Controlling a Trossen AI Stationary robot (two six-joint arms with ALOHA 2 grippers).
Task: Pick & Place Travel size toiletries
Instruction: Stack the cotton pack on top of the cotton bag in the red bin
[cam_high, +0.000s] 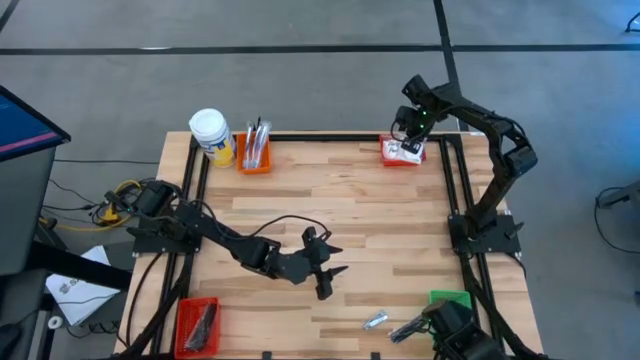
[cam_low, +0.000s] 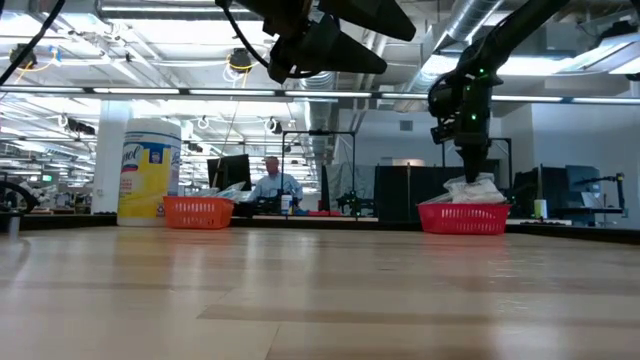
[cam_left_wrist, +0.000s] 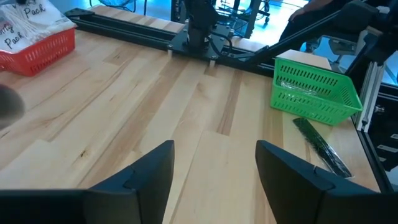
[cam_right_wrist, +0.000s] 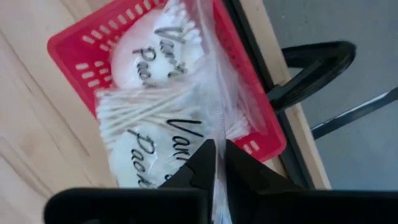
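My right gripper (cam_high: 408, 140) hangs over the red bin (cam_right_wrist: 74, 43) at the table's far right corner, fingers pointing down and shut on the clear edge of a white puffy packet (cam_right_wrist: 155, 134). That packet lies in the bin beside another packet (cam_right_wrist: 155, 43). My left gripper (cam_left_wrist: 214, 168) stands open above the bare wood near the table's middle (cam_high: 325, 265), holding nothing. A small silvery sachet (cam_high: 375, 320) and a dark slim item (cam_left_wrist: 323, 146) lie flat on the table by the green bin (cam_left_wrist: 314, 90). My right gripper pinches a thin clear plastic flap (cam_right_wrist: 214, 121) of the packet between its two fingertips, coming from above and pointing down. The film runs up between the fingers. The packet's white body rests in the red bin.
An orange bin (cam_high: 253, 150) with toothbrushes and a white-capped yellow jar (cam_high: 212, 135) stand at the far left. Another red bin (cam_high: 197, 325) with dark bars sits at the near left corner. Black rails (cam_high: 455, 190) frame the table. Bare wood spreads across the middle.
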